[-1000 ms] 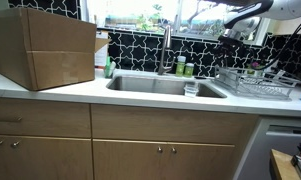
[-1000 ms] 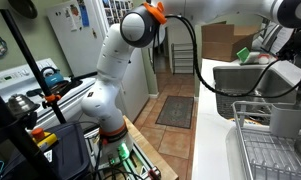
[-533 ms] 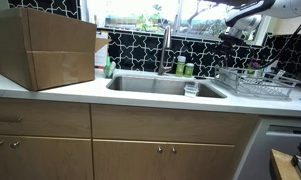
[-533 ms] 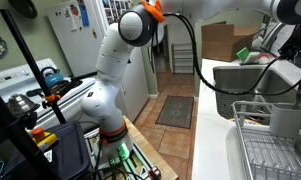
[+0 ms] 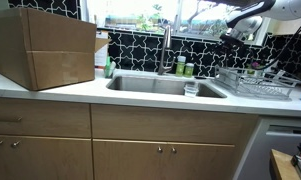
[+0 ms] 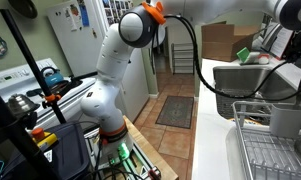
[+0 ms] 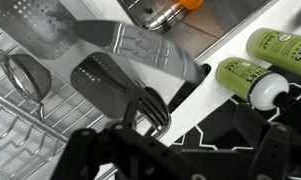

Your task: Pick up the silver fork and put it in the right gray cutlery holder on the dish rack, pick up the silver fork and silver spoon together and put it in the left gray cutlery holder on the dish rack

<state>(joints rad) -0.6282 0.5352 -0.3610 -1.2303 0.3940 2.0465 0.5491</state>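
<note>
In the wrist view my gripper (image 7: 180,150) is open; its dark fingers (image 7: 85,150) stand wide apart with nothing between them. Just beyond the left finger the silver fork (image 7: 152,108) stands tines-up in a gray cutlery holder (image 7: 102,80). A second gray holder (image 7: 140,45) lies behind it. Both hang on the wire dish rack (image 7: 20,115). I cannot make out the spoon. In an exterior view the gripper (image 5: 231,36) hovers above the dish rack (image 5: 255,82) at the counter's right end. Another exterior view shows the rack (image 6: 262,150) and a gray holder (image 6: 288,120).
Two green bottles (image 7: 252,80) stand by the black-tiled wall close to my right finger. A mesh strainer (image 7: 25,75) lies in the rack. The sink (image 5: 165,85) with its faucet (image 5: 167,50) is beside the rack, and a cardboard box (image 5: 45,45) sits on the counter beyond it.
</note>
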